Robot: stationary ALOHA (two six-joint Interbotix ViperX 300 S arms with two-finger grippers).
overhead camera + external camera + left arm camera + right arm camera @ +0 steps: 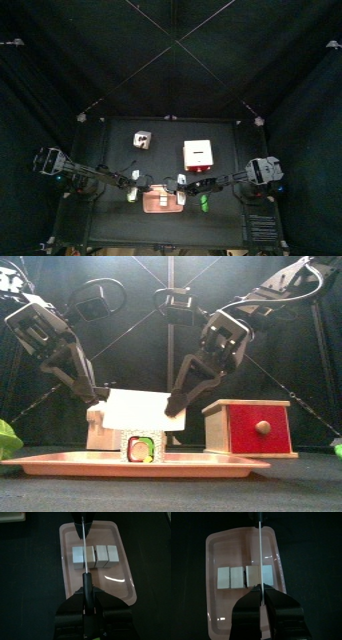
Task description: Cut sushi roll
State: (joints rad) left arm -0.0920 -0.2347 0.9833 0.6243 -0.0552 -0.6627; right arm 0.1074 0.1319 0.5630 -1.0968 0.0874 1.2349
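The sushi roll (142, 447) lies on a pink tray (54, 463), end-on in the front view. In the wrist views the roll (107, 555) (234, 577) shows as a row of pale segments. A thin white knife blade (138, 411) stands across the roll, seen edge-on in both wrist views (83, 532) (259, 542), at a joint near one end. My left gripper (84, 576) (99, 396) is shut on the knife's black handle. My right gripper (260, 586) (175, 408) is shut on the other end.
A red box with a tan knob (254, 426) (198, 153) stands behind the tray on the right. A white block (96, 428) (142, 139) sits behind on the left. Green items lie at the tray's sides (7, 441) (203, 203).
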